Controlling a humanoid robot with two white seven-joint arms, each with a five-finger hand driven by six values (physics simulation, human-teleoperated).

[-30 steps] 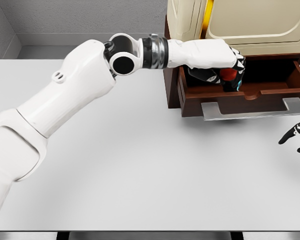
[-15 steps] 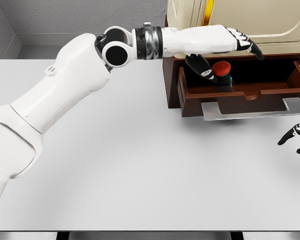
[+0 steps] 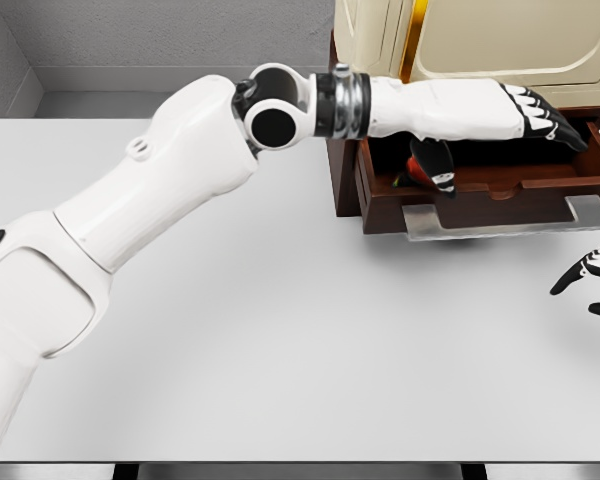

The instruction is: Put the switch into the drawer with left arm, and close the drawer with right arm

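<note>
My left hand lies flat, fingers spread, over the open drawer; the switch sits inside. I should lift clear without snagging it.

Wood, metal and plastic surfaces

The drawer looks like dark matt wood with a brushed metal handle; the table is smooth matt grey, the left arm glossy white plastic.

L arm comes in from lower left, elbow bent, forearm running level toward the right. L hand flat, palm down, fingers stretched out and holding nothing, thumb hanging below. R hand only partly in view at right edge, fingers loosely extended, pointing left.
</note>
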